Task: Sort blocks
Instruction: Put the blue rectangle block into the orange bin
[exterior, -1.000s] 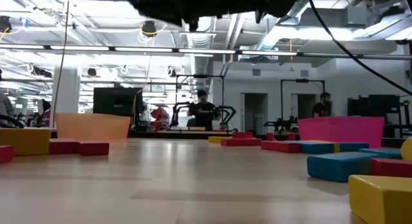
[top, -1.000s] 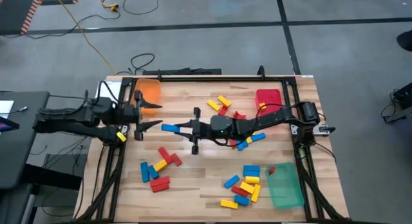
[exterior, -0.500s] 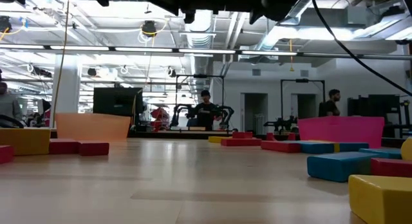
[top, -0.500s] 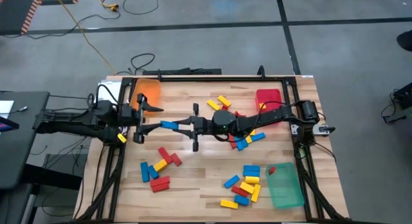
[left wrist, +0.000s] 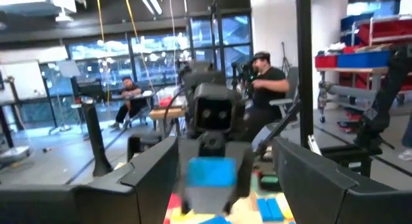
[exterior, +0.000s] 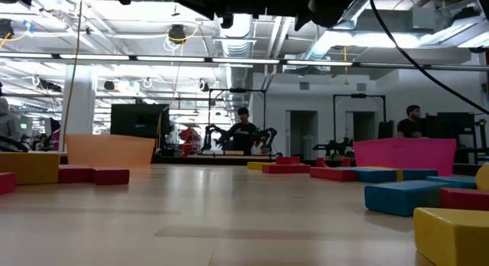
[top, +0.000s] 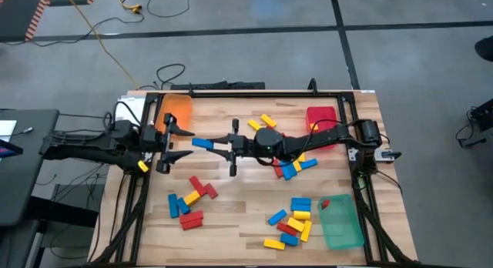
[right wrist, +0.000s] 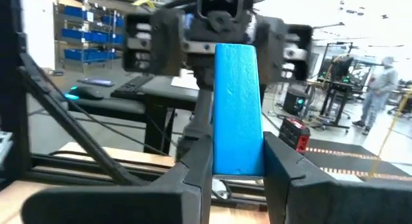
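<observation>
My right gripper (top: 217, 145) reaches level from the table's right to above its middle left, shut on a blue block (top: 202, 144). My left gripper (top: 173, 142) faces it from the left, open. The block's free end (left wrist: 211, 171) stands just before the left fingertips, and I see no touch. Red, yellow and blue blocks lie flat on the table in loose groups at the near left (top: 192, 202), the near right (top: 293, 219), under the right arm (top: 296, 168) and farther back (top: 266, 123). My right gripper pinches the blue block between its two fingers (right wrist: 193, 169), on the long sides of the end nearer the right arm (right wrist: 238, 156). The fingers come level from the table's right and lie along the block. The block sticks out toward the left gripper, lifted clear of the table.
An orange tray (top: 178, 110) stands at the far left, a red tray (top: 321, 118) at the far right and a green tray (top: 340, 222) with a red block (top: 325, 204) at the near right. A black frame (top: 231, 93) rims the table. People stand in the room beyond.
My left gripper has tipped upward from slanting down to about level, staying open and in place. My right gripper has tipped up slightly, still shut on the blue block, whose free end now stands closer to the left fingers.
</observation>
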You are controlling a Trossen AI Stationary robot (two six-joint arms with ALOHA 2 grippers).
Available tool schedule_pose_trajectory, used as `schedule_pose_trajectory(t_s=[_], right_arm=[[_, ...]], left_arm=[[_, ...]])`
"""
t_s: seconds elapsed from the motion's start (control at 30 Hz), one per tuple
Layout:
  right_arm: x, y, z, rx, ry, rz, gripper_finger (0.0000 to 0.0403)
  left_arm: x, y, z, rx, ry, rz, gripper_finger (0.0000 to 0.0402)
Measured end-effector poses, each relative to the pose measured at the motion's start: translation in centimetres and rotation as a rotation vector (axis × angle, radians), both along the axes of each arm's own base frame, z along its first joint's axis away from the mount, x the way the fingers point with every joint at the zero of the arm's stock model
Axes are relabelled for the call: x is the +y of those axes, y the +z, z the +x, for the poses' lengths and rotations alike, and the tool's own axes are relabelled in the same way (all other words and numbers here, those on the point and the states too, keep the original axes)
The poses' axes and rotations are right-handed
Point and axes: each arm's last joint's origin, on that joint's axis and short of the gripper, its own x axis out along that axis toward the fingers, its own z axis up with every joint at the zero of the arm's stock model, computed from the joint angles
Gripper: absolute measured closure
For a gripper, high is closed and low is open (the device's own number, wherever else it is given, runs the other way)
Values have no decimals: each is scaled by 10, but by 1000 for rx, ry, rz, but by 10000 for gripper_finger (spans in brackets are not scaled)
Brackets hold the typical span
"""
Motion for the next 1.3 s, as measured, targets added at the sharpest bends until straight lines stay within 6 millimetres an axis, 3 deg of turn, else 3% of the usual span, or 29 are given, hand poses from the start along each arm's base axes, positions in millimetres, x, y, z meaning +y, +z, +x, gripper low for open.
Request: schedule_pose_trajectory(t_s=[0.57,0.77,0.97,1.3], right_arm=[[-2,5,-1,-48,13,-6,304],[-2,5,-1,-49,13,-5,304],[-2,5,-1,-47,15,-6,304],[-2,5,-1,-46,15,-6,304]], left_arm=[[0,-2,15,6,9,33,156],[-1,-8,28,35,9,35,196],[-1,-4,26,5,16,56,237],[0,-3,18,10,33,50,247]])
